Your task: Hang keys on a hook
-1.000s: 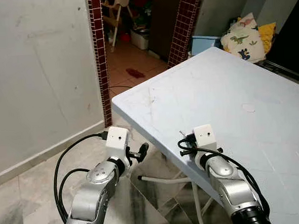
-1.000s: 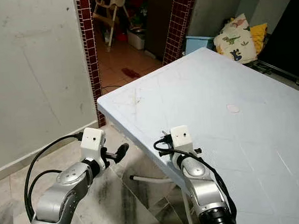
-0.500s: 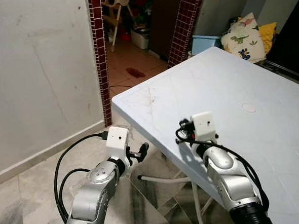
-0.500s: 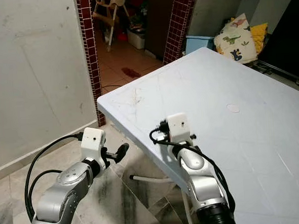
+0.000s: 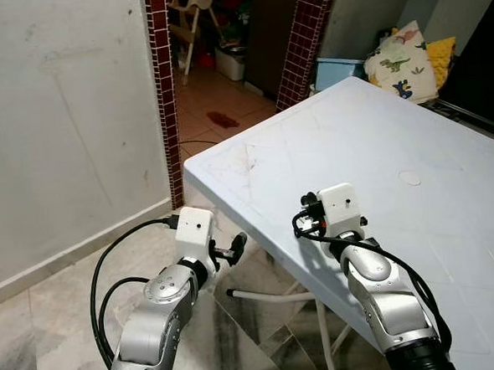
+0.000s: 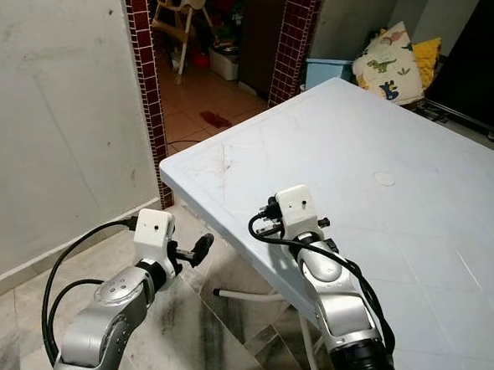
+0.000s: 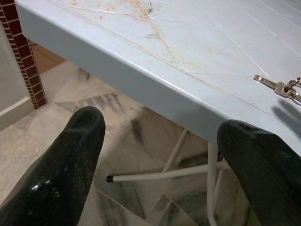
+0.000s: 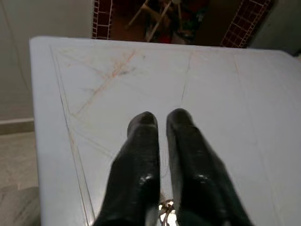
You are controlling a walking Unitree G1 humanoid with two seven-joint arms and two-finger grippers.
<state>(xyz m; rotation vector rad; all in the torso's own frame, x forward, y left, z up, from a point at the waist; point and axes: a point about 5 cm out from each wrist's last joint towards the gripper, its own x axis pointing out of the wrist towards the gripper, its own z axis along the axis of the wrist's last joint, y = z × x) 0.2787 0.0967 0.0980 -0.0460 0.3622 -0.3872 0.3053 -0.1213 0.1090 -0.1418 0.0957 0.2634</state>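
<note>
Metal keys (image 7: 281, 87) hang from my right gripper above the pale blue table (image 5: 412, 133), close to its near edge; I see them in the left wrist view as a silver key blade and a ring. In the right wrist view a small bright metal piece (image 8: 165, 211) shows between the bases of the two black fingers (image 8: 136, 169), low in the gap; I read it as the keys, which the fingers hold.

My right hand (image 8: 161, 118) is over the table surface near the front edge, fingers pressed nearly together with only a thin slit between the tips. In the head views the right wrist camera block (image 5: 342, 207) sits above the table edge, and the silver forearm (image 5: 386, 298) runs back toward me.

My left hand (image 7: 164, 141) is spread wide. It hangs beside the table corner, over the marbled floor tiles (image 5: 61, 305), and points toward the white table legs (image 7: 160, 174).

Scratch marks (image 8: 106, 77) in orange and grey cross the table corner. Beyond the table stand a white wall (image 5: 58, 121), two dark red tiled pillars (image 5: 164, 89), a doorway onto a terracotta floor (image 5: 217, 99), and a dinosaur-print cushion (image 5: 403, 62).
</note>
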